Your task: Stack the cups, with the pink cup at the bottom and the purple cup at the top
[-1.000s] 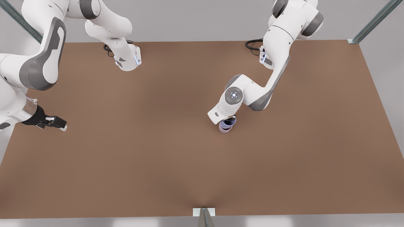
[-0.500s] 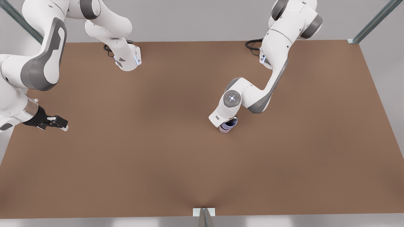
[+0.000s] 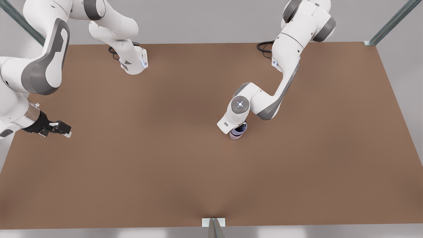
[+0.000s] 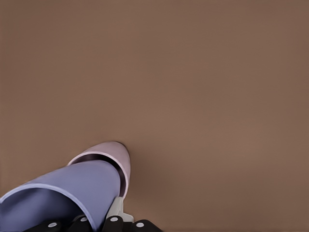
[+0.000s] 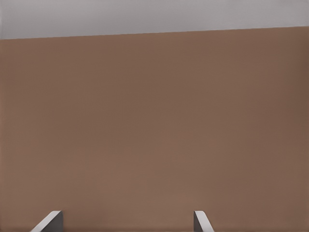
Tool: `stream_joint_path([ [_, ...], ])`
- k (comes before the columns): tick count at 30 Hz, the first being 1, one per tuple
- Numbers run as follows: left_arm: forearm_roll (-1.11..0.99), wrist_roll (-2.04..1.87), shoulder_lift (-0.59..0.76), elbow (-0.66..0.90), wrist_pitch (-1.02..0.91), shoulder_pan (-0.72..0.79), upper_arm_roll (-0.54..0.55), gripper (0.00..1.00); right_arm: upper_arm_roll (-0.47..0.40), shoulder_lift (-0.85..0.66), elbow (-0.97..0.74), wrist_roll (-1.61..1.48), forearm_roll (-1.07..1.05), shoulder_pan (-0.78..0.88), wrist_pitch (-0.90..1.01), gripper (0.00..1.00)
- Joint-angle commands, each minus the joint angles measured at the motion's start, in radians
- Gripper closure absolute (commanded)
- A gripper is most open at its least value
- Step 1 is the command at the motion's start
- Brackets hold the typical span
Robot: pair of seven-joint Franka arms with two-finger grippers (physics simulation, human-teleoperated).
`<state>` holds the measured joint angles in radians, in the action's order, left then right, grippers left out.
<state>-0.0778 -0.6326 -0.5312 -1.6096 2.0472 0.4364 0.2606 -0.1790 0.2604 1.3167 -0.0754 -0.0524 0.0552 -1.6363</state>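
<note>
Two cups nested under left gripper; right gripper waiting, well apart.

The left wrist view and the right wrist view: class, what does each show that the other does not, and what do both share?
Only the left wrist view shows the cups: the purple cup, held by the left gripper, sits in the mouth of the pink cup. Only the right wrist view shows the right gripper with its fingertips spread apart and nothing between them, plus a grey wall beyond the table edge. Both show the bare brown table.
</note>
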Motion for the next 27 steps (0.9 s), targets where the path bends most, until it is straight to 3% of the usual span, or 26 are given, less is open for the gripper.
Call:
stream_joint_path([
  [1,0.0,-0.019,-0.001,0.0,0.001,0.001,0.0,0.73,0.0,-0.001,-0.001,-0.015,-0.001,0.0,-0.002,0.0],
  [2,0.0,-0.018,-0.001,0.0,-0.001,-0.001,0.0,0.69,0.0,-0.001,-0.001,-0.015,-0.001,0.0,-0.002,0.0],
  [9,0.0,-0.016,-0.001,0.0,-0.001,-0.001,0.0,0.68,0.0,-0.001,-0.001,-0.015,-0.001,0.0,-0.002,0.0],
  [10,0.0,-0.015,-0.001,0.002,-0.001,-0.001,0.0,0.62,0.0,-0.001,-0.001,-0.014,-0.001,-0.001,-0.002,0.0],
  [13,-0.006,-0.015,-0.001,0.002,0.002,-0.001,0.0,0.31,0.0,-0.001,-0.001,-0.015,-0.001,0.0,-0.002,0.0],
  [17,-0.026,-0.015,-0.003,0.011,-0.008,-0.001,0.0,0.23,0.0,-0.001,-0.001,-0.015,-0.001,-0.001,-0.002,0.0],
  [19,-0.026,-0.024,0.025,0.023,-0.038,-0.002,0.0,0.0,0.0,-0.001,-0.001,-0.012,0.002,0.002,0.0,0.0],
  [22,-0.022,0.077,0.031,0.224,-0.36,-0.011,-0.018,0.0,0.0,-0.001,-0.001,-0.011,0.002,0.0,-0.007,0.0],
  [24,-0.008,0.241,0.031,0.312,-0.514,-0.016,-0.101,0.0,0.0,-0.001,-0.001,-0.011,0.002,0.0,-0.007,0.0],
  [27,0.024,0.471,0.083,0.343,-0.585,-0.018,-0.316,0.0,0.0,-0.001,-0.001,-0.011,0.0,-0.001,-0.007,0.0],
])
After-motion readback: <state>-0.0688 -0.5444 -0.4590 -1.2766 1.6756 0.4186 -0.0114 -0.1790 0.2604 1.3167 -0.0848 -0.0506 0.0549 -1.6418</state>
